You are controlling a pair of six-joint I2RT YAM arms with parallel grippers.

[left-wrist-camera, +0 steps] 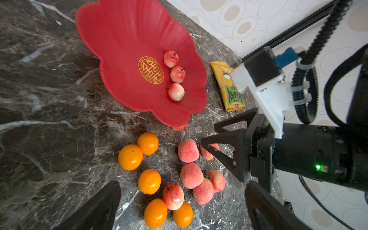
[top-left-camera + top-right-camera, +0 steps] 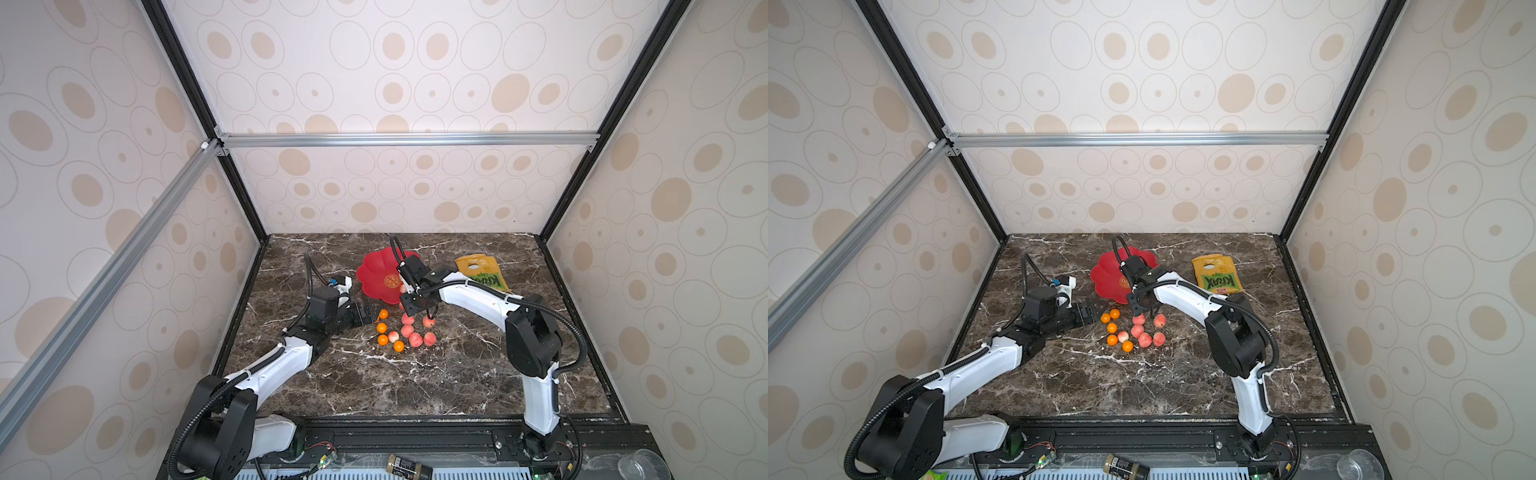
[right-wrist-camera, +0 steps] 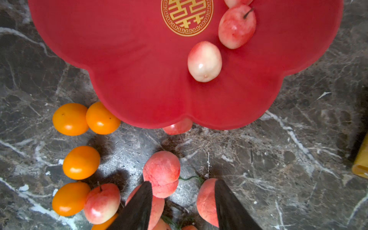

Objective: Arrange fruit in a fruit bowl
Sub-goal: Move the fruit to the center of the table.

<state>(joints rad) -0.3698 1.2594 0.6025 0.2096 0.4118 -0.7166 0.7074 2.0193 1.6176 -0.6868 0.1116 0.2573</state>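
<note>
Dark marble tabletop point(image 2: 415, 386) hosts a barely begun fruit arrangement, two robot arms flanking the pile. At left, the left gripper point(image 2: 370, 314) lies low beside the heap, its fingers point(image 1: 99, 209) spread wide and carrying nothing. Just right of it, five orange fruits point(image 1: 149, 181) sit loose on the marble in a ragged column. Their glossy skins look hard, light and slippery, so they would likely roll or squirt free unless pinched squarely across the widest middle. Next to them the pink fruits point(image 1: 191, 175) crowd together, several touching. Most look matte and fuzzy, probably light and slightly yielding, which should grip better, though the tight cluster leaves little room to slip a finger down each side. Beyond the pile, at far centre, the red fruit bowl point(image 1: 119, 39) already holds three small pink fruits point(image 1: 177, 74) just right of its gold emblem point(image 1: 151, 70). Another pink fruit point(image 3: 178, 127) sits tucked half under its near rim, awkward to reach from above. The right gripper point(image 3: 182, 182) hangs over the right side of the pile, jaws roughly half apart with nothing clamped, pink fruits and marble showing between them. The bowl looks shallow and slick, so a low, gentle release seems wise. At right, toward the far side, lies a yellow-green snack bag point(image 2: 482, 272), no part of the job.
</note>
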